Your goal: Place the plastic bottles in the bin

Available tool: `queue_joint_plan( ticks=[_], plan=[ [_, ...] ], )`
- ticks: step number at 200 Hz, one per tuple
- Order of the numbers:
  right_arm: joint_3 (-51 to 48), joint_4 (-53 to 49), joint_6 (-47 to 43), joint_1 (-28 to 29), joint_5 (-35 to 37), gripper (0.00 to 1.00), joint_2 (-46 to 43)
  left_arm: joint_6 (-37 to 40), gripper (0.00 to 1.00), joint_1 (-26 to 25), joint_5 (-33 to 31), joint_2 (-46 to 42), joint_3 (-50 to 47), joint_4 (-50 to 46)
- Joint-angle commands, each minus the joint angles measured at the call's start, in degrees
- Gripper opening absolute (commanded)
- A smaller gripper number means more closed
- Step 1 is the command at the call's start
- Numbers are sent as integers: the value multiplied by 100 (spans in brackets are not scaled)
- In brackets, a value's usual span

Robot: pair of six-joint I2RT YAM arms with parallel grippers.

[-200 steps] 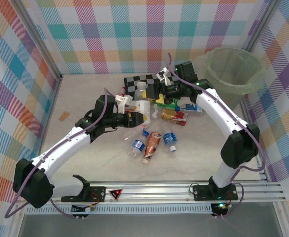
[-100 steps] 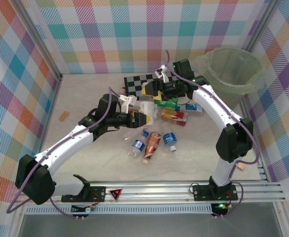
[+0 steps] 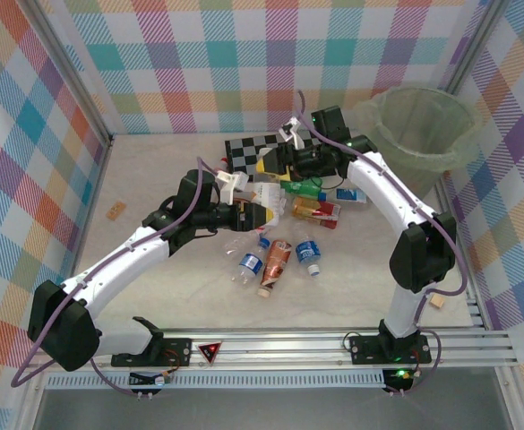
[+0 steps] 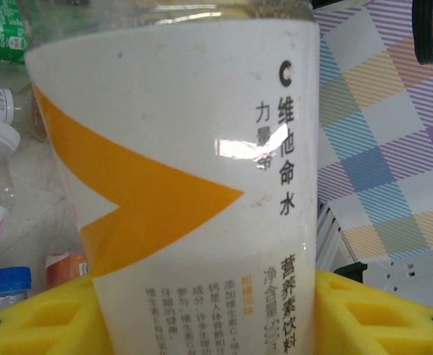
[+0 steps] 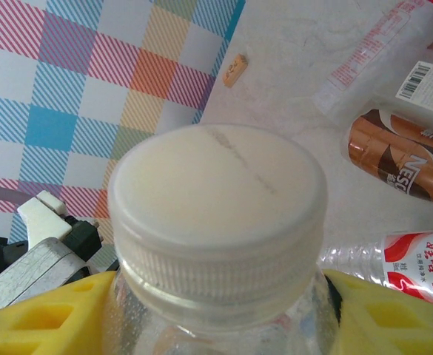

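Your left tool [image 4: 205, 318] is clamped on a white-and-orange bottle [image 4: 172, 148], beside the loose bottles [image 3: 315, 210] mid-worktop [image 3: 172, 179]. Your right tool [image 5: 216, 318] grips a white-capped bottle [image 5: 216, 192] below its cap. The bin [image 3: 423, 148] stands far right, well apart

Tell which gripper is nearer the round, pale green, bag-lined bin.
Right. The right gripper is left of the bin; the left gripper is farther left, lower in the top view.
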Motion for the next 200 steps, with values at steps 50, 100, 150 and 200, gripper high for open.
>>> queue_joint_plan(
  ticks=[50,100,150,200],
  plan=[
    [1400,-1149,-804,-603,678,52,-149,187,100,-22,-293,-462,21,-110],
    [2305,-1439,-868,-1899,1264,47,-499,176,100,-25,-423,-568,-177,-120],
    [2413,-566,-751,-3158,2440,43,-838,138,100,-21,-1034,-660,-260,-315],
    [1898,573,-1183,-3576,4084,38,-1155,10,100,-22,-1010,-691,-387,-242]
  ],
)
